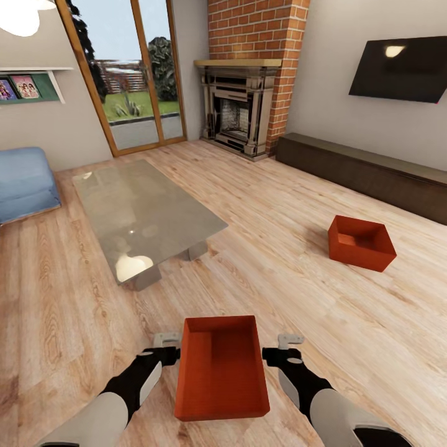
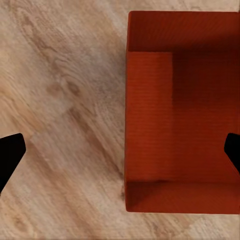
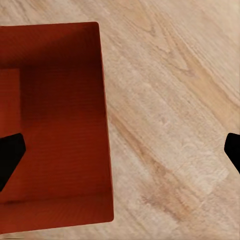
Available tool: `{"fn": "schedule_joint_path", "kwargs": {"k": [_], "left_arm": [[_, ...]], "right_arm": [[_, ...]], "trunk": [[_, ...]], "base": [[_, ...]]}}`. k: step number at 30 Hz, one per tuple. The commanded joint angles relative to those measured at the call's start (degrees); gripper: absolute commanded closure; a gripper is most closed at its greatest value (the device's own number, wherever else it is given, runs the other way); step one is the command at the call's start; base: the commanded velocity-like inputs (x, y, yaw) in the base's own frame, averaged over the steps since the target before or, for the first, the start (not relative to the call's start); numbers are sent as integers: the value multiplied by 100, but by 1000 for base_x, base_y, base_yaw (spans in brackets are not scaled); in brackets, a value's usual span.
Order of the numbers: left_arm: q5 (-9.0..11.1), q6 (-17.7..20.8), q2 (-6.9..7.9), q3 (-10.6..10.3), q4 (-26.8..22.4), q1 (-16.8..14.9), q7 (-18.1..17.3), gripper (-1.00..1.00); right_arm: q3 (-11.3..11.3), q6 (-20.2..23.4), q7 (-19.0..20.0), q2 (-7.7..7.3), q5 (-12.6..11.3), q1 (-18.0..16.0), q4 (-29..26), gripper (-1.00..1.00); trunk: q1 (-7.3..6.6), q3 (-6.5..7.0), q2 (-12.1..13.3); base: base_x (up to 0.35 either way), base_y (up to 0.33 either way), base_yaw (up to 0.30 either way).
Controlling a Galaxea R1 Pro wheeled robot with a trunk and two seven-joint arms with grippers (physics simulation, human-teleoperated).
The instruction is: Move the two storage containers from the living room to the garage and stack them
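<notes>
Counting two orange-red storage containers: near container (image 1: 221, 367) sits between both grippers, far container (image 1: 361, 241) lies on the wood floor (image 1: 279, 205) well right of the glass coffee table (image 1: 144, 214). Left gripper (image 1: 166, 343) and right gripper (image 1: 290, 343) both look spread wide, straddling a side wall each, gripping nothing. Brick fireplace (image 1: 248, 99) is behind the table, blue sofa (image 1: 25, 181) cut off left of it, TV (image 1: 400, 68) off right.

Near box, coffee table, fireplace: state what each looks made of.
Near box: matte orange-red plastic or fabric, judging by faint ribbing in the wrist views; uncertain. Coffee table: glass top, glossy, reflecting light. Fireplace: red brick chimney with mortar lines; dark surround, possibly stone or metal.
</notes>
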Motion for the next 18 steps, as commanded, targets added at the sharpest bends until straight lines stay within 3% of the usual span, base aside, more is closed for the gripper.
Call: {"fn": "schedule_joint_path", "kwargs": {"k": [1,8,18], "left_arm": [[20,12,-1,-4,-10,0,23,-100],[26,-62,22,-12,-4,-1,11,-100],[22,-129,17,-22,-10,-1,-36,-100]], "right_arm": [[-44,7,32,4,63,-2,-1,-100],[88,1,299,21,220,-2,3,-100],[102,-29,342,61,265,-2,4,-100]], "trunk": [[0,-4,-2],[0,-4,-2],[0,-4,-2]], "base": [[0,0,0],[0,0,0],[0,0,0]]}}
